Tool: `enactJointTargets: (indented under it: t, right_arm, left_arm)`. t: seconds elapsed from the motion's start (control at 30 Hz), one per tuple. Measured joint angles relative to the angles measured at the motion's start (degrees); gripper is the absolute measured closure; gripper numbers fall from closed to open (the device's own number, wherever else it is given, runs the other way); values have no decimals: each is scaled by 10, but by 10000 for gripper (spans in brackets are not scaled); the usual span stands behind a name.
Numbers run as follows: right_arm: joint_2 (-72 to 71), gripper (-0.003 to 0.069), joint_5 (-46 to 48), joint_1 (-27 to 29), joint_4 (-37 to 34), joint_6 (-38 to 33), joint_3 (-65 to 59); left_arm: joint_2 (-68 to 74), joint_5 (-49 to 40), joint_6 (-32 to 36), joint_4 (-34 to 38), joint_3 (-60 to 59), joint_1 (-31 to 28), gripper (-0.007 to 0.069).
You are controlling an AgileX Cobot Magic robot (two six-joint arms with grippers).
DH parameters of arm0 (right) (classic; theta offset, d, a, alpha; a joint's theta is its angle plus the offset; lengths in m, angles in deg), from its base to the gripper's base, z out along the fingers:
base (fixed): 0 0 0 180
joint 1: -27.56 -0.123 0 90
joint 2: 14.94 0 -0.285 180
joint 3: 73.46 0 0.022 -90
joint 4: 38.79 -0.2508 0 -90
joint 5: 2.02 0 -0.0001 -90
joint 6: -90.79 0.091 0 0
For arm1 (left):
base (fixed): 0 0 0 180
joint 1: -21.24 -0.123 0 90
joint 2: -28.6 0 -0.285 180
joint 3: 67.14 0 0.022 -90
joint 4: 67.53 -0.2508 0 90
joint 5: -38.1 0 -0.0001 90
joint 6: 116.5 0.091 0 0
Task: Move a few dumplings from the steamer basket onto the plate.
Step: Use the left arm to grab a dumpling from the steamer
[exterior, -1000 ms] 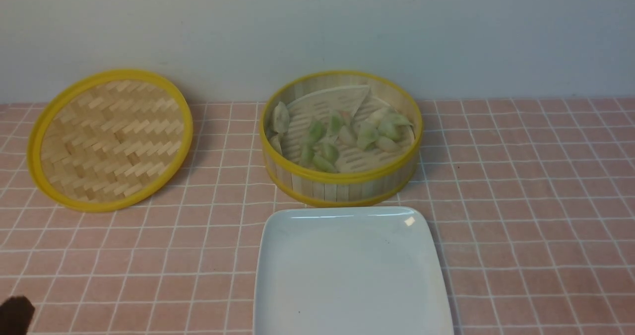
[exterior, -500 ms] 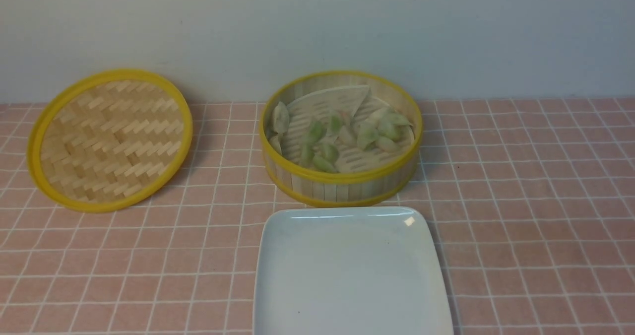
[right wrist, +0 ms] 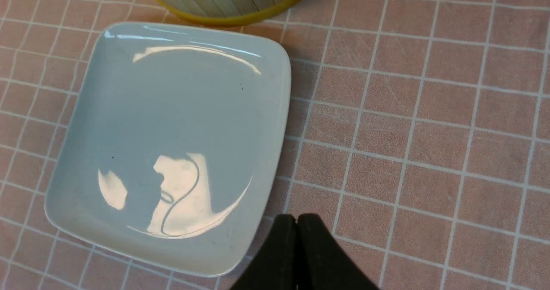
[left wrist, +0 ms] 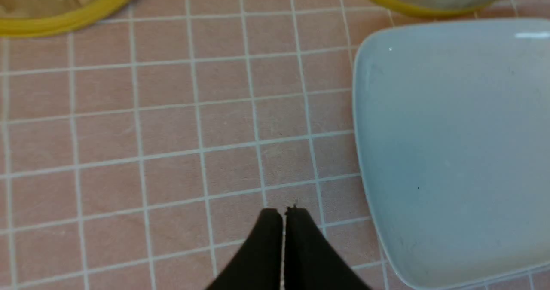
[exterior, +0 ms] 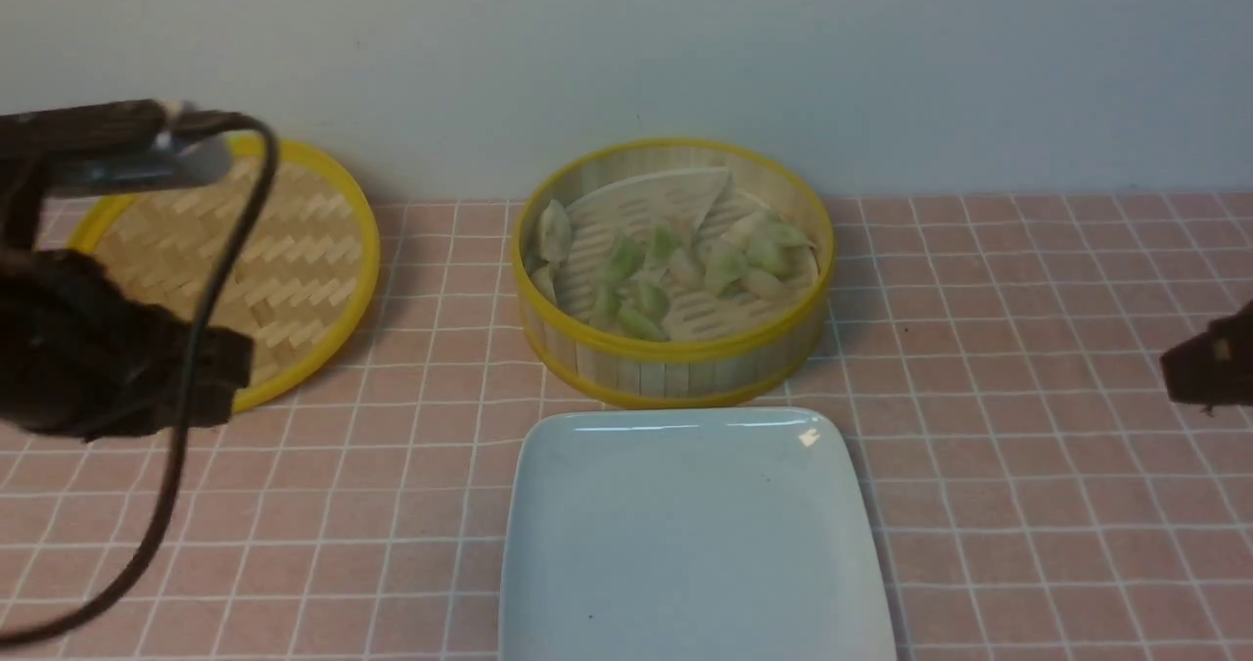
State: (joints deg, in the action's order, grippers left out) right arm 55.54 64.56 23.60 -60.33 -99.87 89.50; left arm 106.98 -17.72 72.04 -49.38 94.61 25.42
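Currently, the left gripper (left wrist: 283,212) has its two black fingers pressed together with only a hairline seam between them, and it pinches nothing. In the left wrist view you see its tips against the pink tiled surface (left wrist: 172,122), to the left of the plate (left wrist: 451,131) and apart from its left edge. The right gripper (right wrist: 296,219) is likewise pressed together and carries nothing. Its tips show against the tiles just beside the near right corner of the plate.

Locate the steamer basket (exterior: 675,357) at the far centre of the surface, close to the wall (exterior: 626,44). All visible dumplings (exterior: 724,264) lie inside it. A loose cluster of pale green and whitish pieces covers the middle and right of the slatted floor, and one pale piece stands against the left inner wall. A white liner (exterior: 675,196) is folded up at the far side of the basket floor.

The plate sits directly on the near side of the basket, its far edge just beside the basket's lower yellow rim. You cannot confirm contact from these views. Its glossy face shows light reflections in the right wrist view.

The woven lid (exterior: 303,250) lies to the left of the basket, apart from it. In the front view the left arm (exterior: 98,367) and its black cable (exterior: 268,162) cover the lid's left part. The right arm (exterior: 1209,367) shows only as a dark shape at the right edge, well apart from the basket.
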Motion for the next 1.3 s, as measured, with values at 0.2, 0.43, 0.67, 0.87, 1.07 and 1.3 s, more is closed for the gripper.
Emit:
enactJointTargets:
  t: [0.2, 0.43, 0.67, 0.87, 1.07, 1.3]
  right_arm:
    - [10, 673, -6, 0, 0, -19, 5]
    - [10, 673, -13, 0, 1, -22, 5]
    - [10, 673, -14, 0, 1, -22, 5]
    - [10, 673, -15, 0, 1, -23, 5]
    - [10, 673, -22, 0, 1, -23, 5]
    - [10, 673, -28, 0, 1, -23, 5]
  left_arm:
    - [163, -6, 26, -10, 147, 92, 631]
    - [333, -12, 37, -25, 349, 154, 631]
    - [504, -53, 39, -55, 536, 178, 612]
    - [602, -57, 25, -123, 624, 205, 456]
    - [644, -40, -19, -181, 636, 210, 255]
    - [674, 20, -42, -205, 639, 210, 251]
